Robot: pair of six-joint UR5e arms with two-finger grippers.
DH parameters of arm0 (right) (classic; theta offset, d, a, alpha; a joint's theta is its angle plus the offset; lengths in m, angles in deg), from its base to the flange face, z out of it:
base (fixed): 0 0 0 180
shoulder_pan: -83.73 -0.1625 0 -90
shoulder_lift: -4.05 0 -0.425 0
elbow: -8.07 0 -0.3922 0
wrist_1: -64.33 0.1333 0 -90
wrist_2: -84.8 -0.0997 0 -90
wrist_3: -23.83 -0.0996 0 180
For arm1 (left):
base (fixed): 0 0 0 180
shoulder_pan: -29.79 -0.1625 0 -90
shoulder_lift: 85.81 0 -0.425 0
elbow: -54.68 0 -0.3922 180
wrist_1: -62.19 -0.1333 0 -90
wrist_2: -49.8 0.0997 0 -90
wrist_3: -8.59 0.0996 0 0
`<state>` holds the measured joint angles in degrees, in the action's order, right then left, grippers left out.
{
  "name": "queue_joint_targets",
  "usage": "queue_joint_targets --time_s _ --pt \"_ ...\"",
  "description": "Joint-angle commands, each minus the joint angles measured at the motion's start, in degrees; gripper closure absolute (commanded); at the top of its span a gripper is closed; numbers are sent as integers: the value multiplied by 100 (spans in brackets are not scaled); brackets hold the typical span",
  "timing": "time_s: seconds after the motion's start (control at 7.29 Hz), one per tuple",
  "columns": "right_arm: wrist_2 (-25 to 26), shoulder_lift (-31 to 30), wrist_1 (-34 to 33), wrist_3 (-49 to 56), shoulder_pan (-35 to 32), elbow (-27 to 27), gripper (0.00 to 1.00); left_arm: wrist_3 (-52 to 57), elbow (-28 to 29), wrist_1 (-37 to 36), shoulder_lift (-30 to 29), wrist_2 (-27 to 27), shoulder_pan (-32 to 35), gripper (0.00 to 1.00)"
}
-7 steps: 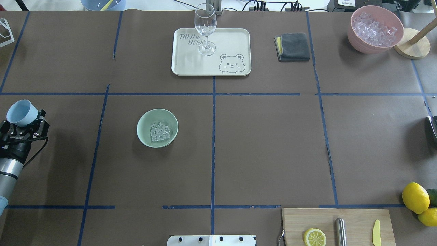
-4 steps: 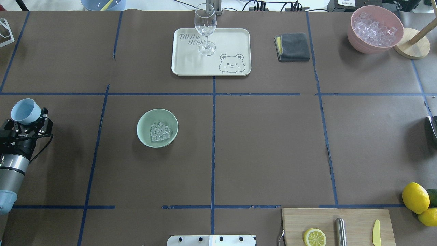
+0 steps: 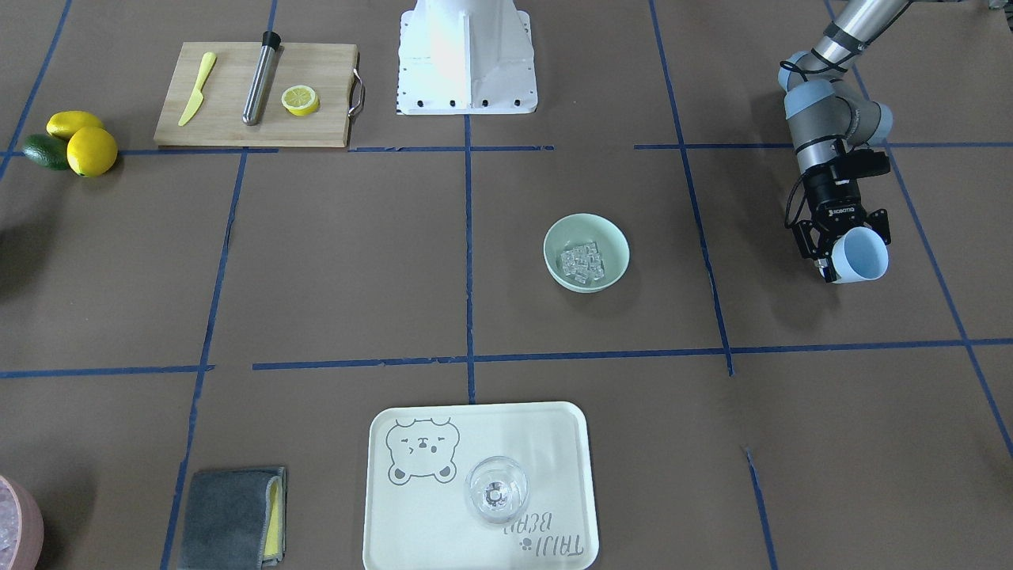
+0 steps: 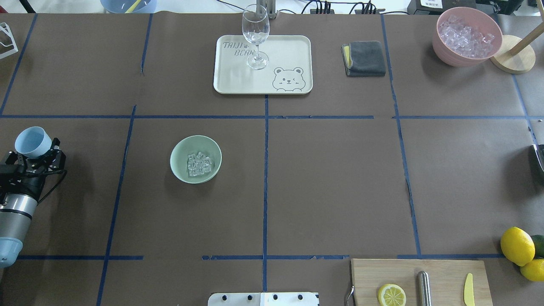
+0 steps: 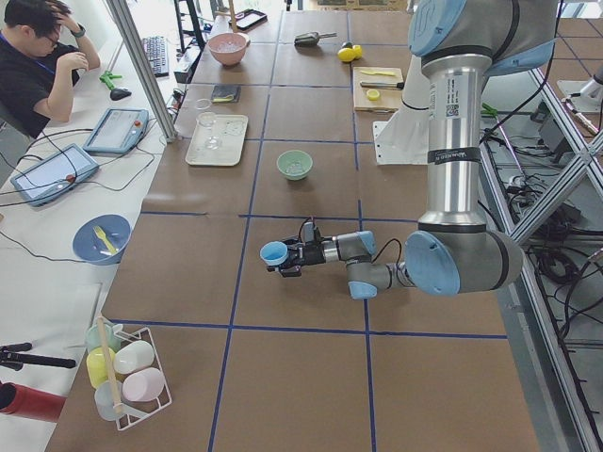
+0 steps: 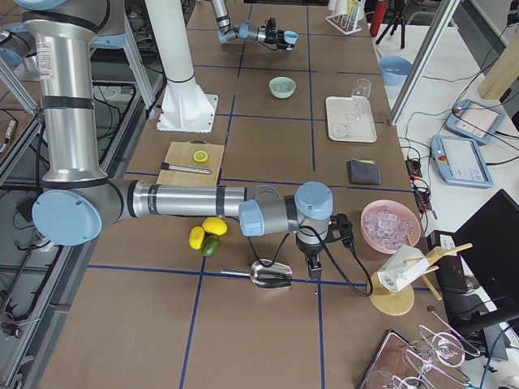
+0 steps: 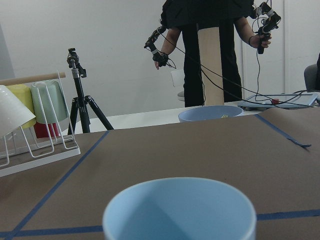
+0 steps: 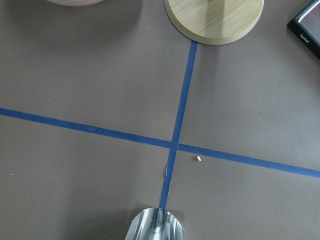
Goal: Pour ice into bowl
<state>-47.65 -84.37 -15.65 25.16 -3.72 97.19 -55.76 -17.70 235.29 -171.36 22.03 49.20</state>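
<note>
robotics lab, no doubt about it: big industrial robot arm (image 5: 452, 141) rising by the desk (image 4: 331, 178), brown paper gridded with blue tape (image 4: 265, 170), an operator (image 5: 38, 56) seated off the far edge beside a teach pendant (image 5: 52, 174), aluminium post (image 5: 141, 66) at that edge, tripod (image 7: 80, 95) beyond the left end.

Ice (image 4: 199, 164) lies in the bowl (image 4: 180, 149), cup (image 4: 33, 141) well to its left.

Tray (image 4: 293, 51) reads "TAIJI BEAR"; left claw (image 3: 845, 252) perhaps "ROBOTIQ".
</note>
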Motion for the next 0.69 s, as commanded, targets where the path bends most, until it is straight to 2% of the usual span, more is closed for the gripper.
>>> queue_joint_targets --time_s 0.0,0.14,0.55 --pt "0 9 0 -1 0 0 0 2 5 -4 -6 8 -16 6" --pt "0 9 0 -1 0 0 0 -7 -3 5 -6 8 -16 1" --pt "0 26 0 -1 0 0 0 -7 -108 66 -6 26 -7 0"
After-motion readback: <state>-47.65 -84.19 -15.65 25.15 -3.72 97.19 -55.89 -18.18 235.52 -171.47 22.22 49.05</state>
